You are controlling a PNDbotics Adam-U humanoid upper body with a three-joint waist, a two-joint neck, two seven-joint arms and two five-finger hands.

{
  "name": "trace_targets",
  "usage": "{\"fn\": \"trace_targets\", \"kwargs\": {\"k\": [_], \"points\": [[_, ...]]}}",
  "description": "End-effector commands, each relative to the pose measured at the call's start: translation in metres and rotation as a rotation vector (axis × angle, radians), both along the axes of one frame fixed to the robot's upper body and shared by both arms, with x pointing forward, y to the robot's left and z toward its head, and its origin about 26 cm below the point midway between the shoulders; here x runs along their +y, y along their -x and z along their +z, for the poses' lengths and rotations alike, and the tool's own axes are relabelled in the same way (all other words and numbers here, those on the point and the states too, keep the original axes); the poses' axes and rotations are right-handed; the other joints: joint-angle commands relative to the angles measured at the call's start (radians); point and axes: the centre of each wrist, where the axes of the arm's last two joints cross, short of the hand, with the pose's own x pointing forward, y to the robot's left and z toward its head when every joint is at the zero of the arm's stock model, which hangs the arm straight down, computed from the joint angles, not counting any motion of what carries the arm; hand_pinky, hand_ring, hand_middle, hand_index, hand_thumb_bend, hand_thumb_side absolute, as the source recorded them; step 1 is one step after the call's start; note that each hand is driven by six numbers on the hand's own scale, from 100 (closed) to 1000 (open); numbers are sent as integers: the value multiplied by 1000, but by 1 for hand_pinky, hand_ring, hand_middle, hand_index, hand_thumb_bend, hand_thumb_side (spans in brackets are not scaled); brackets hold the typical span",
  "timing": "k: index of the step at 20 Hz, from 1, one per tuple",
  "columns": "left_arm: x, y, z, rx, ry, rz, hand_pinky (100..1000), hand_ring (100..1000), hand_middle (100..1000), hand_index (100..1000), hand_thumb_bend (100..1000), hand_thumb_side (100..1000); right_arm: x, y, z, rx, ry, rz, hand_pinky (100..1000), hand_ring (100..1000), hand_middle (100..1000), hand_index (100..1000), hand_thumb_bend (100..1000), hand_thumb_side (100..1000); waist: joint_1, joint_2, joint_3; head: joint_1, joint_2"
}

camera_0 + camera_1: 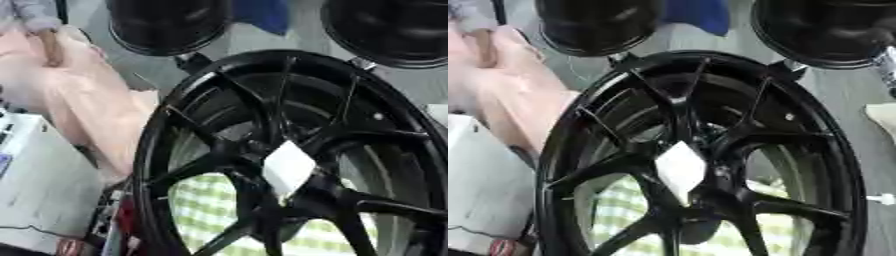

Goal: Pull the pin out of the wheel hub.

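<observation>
A large black spoked wheel (289, 150) fills most of both views, standing tilted with its face toward me. At its hub (702, 150) the spokes meet in a dark centre. A white diamond-shaped piece (287, 167) lies over the hub's upper part. I cannot make out a pin in the dark hub. Neither of my hands shows in either view.
Two more black wheels (171, 25) (820, 30) stand behind the big one. Pink cloth (79, 95) and a white box (39, 185) lie at the left. A green-and-white checked cloth (206, 200) shows through the spokes. A pale object (883, 117) sits at the right edge.
</observation>
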Motion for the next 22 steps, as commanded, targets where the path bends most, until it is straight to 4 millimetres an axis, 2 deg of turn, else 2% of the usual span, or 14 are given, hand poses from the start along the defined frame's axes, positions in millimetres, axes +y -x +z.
{"fn": "trace_targets", "kwargs": {"k": [1, 4, 8, 10, 17, 22], "points": [[5, 4, 10, -32, -42, 15, 867, 617, 611, 775, 100, 849, -1, 4, 9, -32, 16, -1, 886, 702, 512, 632, 285, 271, 3, -18, -1, -9, 34], [6, 4, 11, -37, -51, 16, 866, 617, 612, 775, 100, 848, -1, 4, 9, -31, 15, 0, 887, 703, 512, 632, 286, 271, 6, -19, -3, -18, 56], [6, 4, 11, -39, -58, 14, 866, 617, 612, 775, 100, 846, 0, 4, 8, -27, 14, 3, 886, 702, 512, 632, 287, 271, 10, -22, -8, -42, 120], [7, 4, 12, -40, -65, 14, 865, 617, 612, 775, 100, 844, 0, 4, 8, -25, 14, 2, 886, 703, 512, 632, 286, 271, 13, -25, -10, -49, 133], [15, 5, 22, -74, -193, 26, 860, 618, 619, 777, 100, 824, 0, 3, 8, -22, 20, 5, 886, 703, 512, 632, 288, 271, 25, -30, -18, -63, 137], [21, 7, 39, -118, -447, 42, 848, 628, 641, 781, 100, 800, -1, 3, 8, -15, 31, 4, 886, 703, 512, 631, 285, 273, 33, -33, -28, -77, 131]]}}
